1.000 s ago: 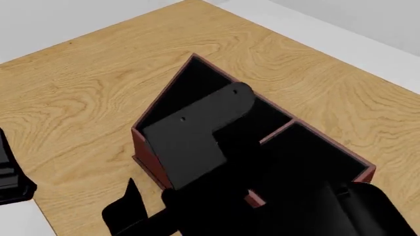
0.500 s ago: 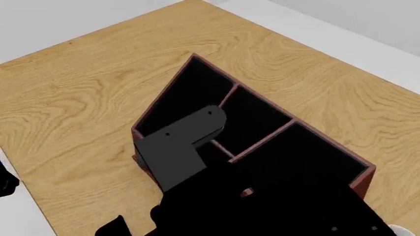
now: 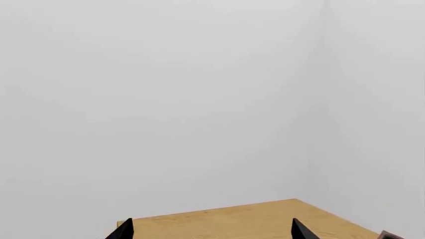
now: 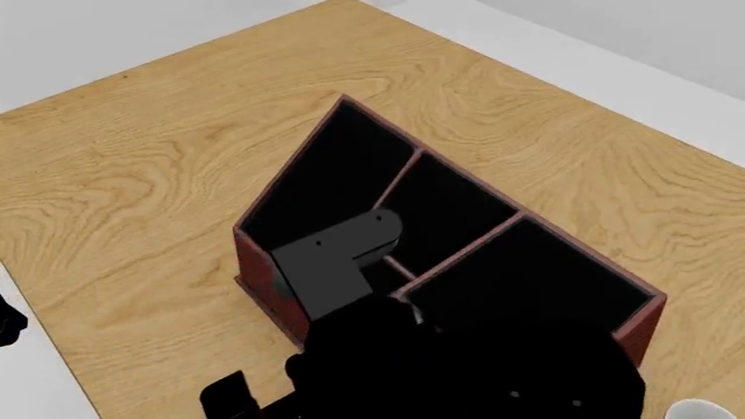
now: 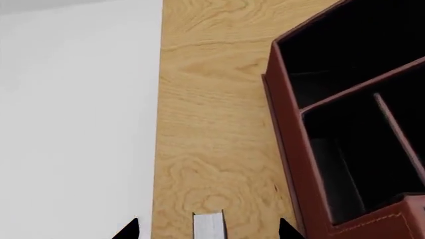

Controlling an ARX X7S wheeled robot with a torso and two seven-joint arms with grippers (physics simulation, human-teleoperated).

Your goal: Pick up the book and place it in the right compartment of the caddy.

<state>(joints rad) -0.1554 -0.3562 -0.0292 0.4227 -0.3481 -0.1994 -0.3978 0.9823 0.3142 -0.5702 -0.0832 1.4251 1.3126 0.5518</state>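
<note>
The reddish-brown caddy [image 4: 258, 271] with black sections stands mid-table; it also shows in the right wrist view [image 5: 292, 149]. Its right compartment [image 4: 536, 279] has the taller wall. My right arm [image 4: 466, 375] covers the caddy's near side. In the right wrist view the right gripper [image 5: 207, 232] is open. The book's white page edge [image 5: 208, 224] shows between the fingertips, apart from both, against the wooden table beside the caddy's outer wall. The book is hidden in the head view. My left gripper [image 3: 210, 234] is open and empty, over a table corner.
The wooden table [image 4: 140, 175] has its edge close along the left in the right wrist view [image 5: 159, 149], with white floor beyond. A white mug [image 4: 696, 408] peeks in at the bottom right of the head view. A bit of the left arm [image 4: 6, 325] shows at the left edge.
My right arm's grey link has drawn back toward the near side, uncovering more of the caddy's sections. The left arm has slid almost out of the head view.
</note>
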